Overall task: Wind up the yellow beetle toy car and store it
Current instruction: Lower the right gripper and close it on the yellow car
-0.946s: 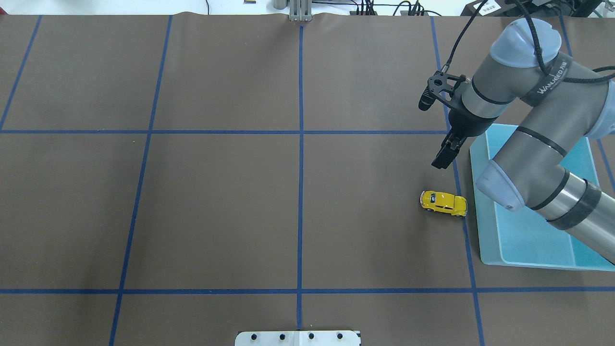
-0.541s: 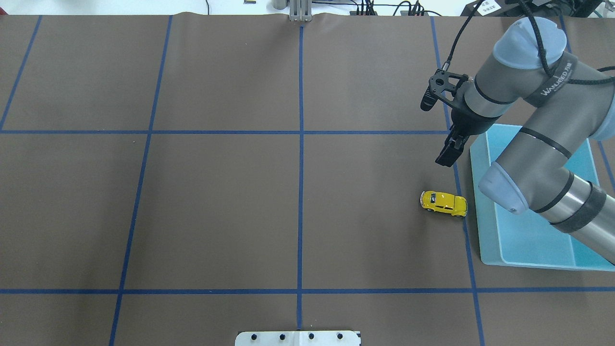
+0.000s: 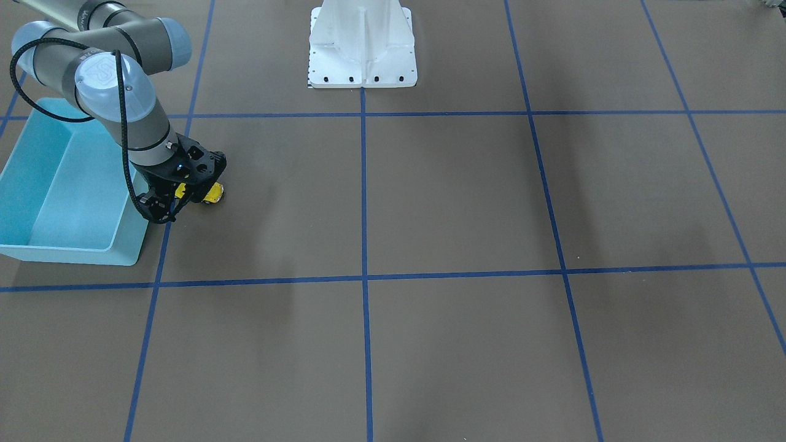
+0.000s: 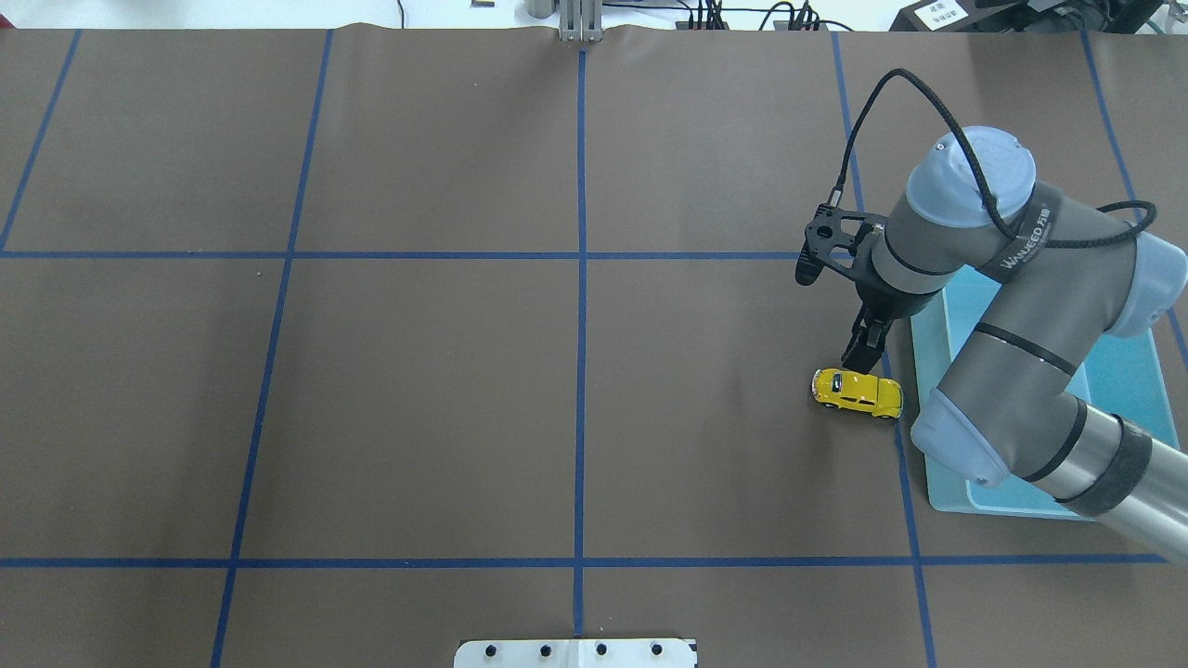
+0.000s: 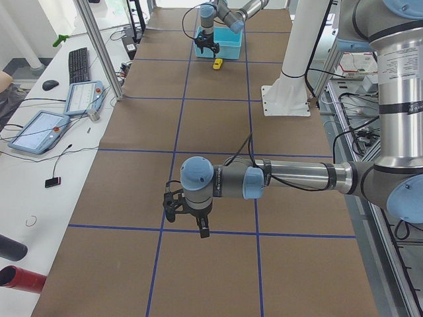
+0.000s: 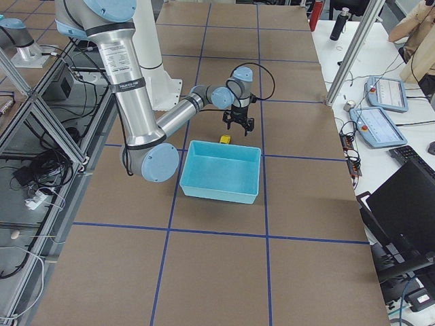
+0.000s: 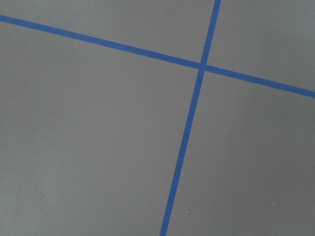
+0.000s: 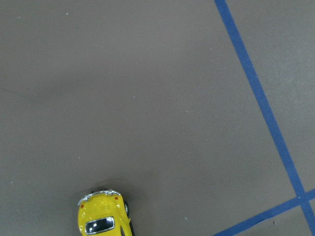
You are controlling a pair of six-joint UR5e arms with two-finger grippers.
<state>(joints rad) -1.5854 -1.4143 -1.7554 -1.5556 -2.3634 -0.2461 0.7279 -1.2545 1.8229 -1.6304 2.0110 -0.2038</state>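
The yellow beetle toy car [image 4: 857,391] stands on its wheels on the brown table, just left of the light blue bin [image 4: 1128,371]. My right gripper [image 4: 858,357] hangs directly beyond the car, fingers pointing down and close above it. In the front-facing view the gripper [image 3: 175,202] hides part of the car [image 3: 213,194]. Its fingers look open, with nothing held. The right wrist view shows the car [image 8: 102,219] at the bottom edge. My left gripper [image 5: 192,224] hovers over the table far from the car; it is open.
The bin [image 3: 37,184] holds nothing visible. Blue tape lines [image 4: 581,278] grid the table. The white robot base [image 3: 362,43] stands at the middle of the near edge. A side bench [image 5: 73,99] carries a keyboard and tablets.
My right arm has moved only a little, its gripper still just beyond the car. The car has not moved.
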